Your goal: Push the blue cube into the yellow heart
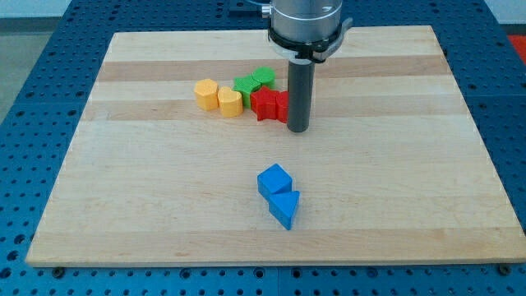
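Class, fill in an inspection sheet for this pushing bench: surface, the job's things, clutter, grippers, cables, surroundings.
Surface: pale wooden board, flat, unmarked.
Job's things: blue cube toward the view's bottom, touching a blue triangular block; yellow heart near the view's top, beside a yellow block.
Clutter: two green blocks and two red blocks, bunched by the heart.
Grippers: none fitted; my tip rests just right of the red blocks, far from the cube.
Cables: nothing seen.
Surroundings: blue perforated table.
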Controlling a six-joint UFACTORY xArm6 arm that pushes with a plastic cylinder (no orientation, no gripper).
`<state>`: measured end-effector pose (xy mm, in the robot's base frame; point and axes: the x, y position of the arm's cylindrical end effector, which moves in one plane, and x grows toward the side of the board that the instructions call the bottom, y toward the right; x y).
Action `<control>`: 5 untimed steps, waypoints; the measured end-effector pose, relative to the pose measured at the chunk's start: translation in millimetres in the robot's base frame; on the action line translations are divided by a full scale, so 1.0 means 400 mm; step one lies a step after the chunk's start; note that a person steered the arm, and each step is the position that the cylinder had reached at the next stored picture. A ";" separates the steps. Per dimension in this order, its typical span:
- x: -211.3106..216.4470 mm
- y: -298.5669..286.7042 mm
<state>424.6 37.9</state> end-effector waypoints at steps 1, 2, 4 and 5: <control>0.003 0.091; 0.100 0.157; 0.350 0.212; 0.472 0.193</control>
<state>613.2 115.3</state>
